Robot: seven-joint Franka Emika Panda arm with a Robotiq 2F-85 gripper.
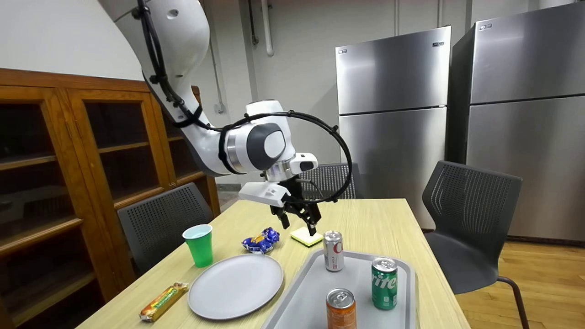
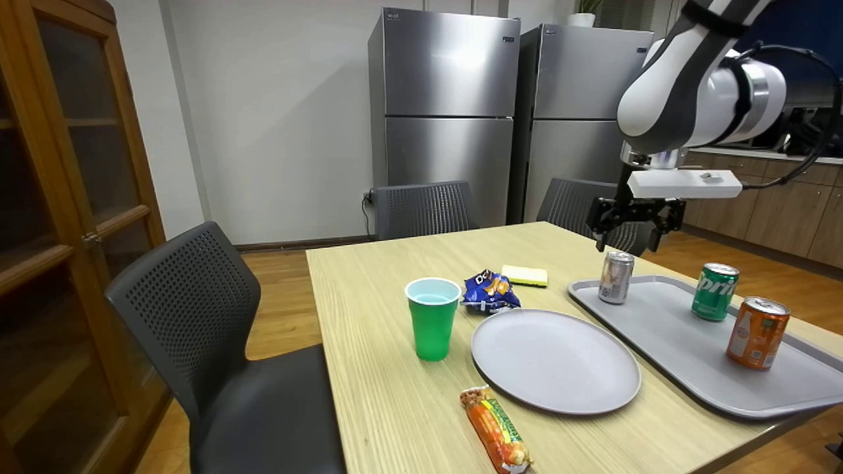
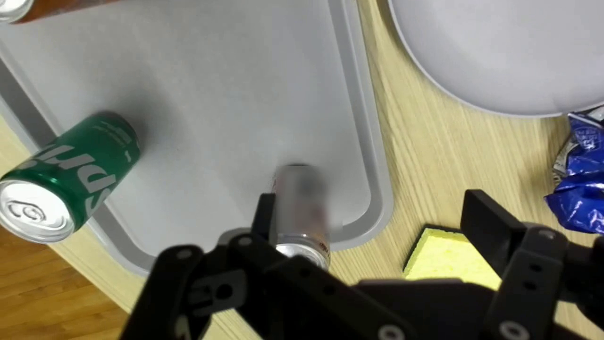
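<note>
Spread claw (image 2: pixel 627 243) hangs near the silver can (image 2: pixel 616 280)

The fingers (image 3: pixel 490 231) stand wide apart above the bench (image 3: pixel 472 156). In the wrist view the silver can stands on the grey tray (image 3: pixel 212 94), at lower centre, seen beside one finger; the yellow sponge (image 3: pixel 446 259) lies on the bench at lower right, partly hidden by the other. The green can (image 3: pixel 94 146) stands at left and the orange can (image 3: pixel 56 5) shows at upper left. A grey plate (image 3: pixel 505 52) fills the upper right, a blue snack bag (image 3: pixel 587 179) the right edge.
</note>
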